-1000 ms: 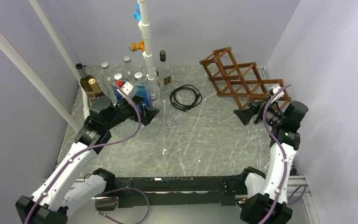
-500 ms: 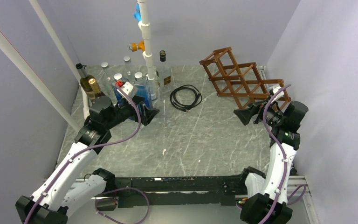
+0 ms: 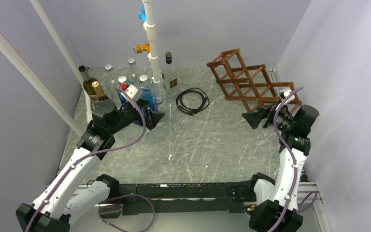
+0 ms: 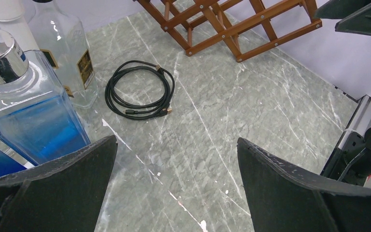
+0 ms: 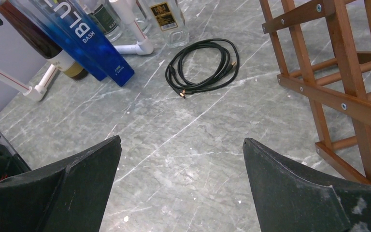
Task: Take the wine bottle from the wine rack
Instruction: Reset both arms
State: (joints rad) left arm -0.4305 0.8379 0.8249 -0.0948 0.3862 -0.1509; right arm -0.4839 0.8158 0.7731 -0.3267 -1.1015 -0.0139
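The reddish-brown wine rack stands at the back right; no bottle shows in its open cells. A dark wine bottle with a gold cap stands upright among other bottles at the back left, behind my left arm; it also shows in the right wrist view. My left gripper hangs open over bare table beside the blue bottles. Just in front of the rack's near end, my right gripper is open with nothing between its fingers.
A black coiled cable lies mid-table between the arms. Blue bottles, a clear square bottle and a white pipe stand crowd the back left. Walls close in on both sides.
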